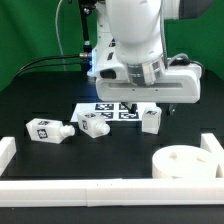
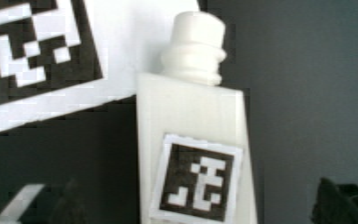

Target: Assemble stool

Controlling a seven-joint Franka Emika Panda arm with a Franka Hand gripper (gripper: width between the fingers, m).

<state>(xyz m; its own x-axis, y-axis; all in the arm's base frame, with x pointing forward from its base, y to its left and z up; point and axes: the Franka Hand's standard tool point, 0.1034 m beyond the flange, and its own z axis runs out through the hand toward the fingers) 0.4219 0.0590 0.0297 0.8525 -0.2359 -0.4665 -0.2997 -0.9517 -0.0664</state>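
In the wrist view a white stool leg (image 2: 190,120) lies on the black table, with a black-and-white tag on its side and a round peg at its far end. My gripper (image 2: 190,207) is open, one dark finger (image 2: 23,205) on each side of the leg, apart from it. In the exterior view the gripper (image 1: 152,101) hangs just above that leg (image 1: 150,121). Two more tagged legs (image 1: 93,124) (image 1: 42,129) lie toward the exterior view's left. The round white seat (image 1: 184,162) lies at the front right.
The marker board (image 1: 112,106) lies under the arm, and its corner shows in the wrist view (image 2: 43,60). White border rails (image 1: 100,190) run along the front and both sides of the black table.
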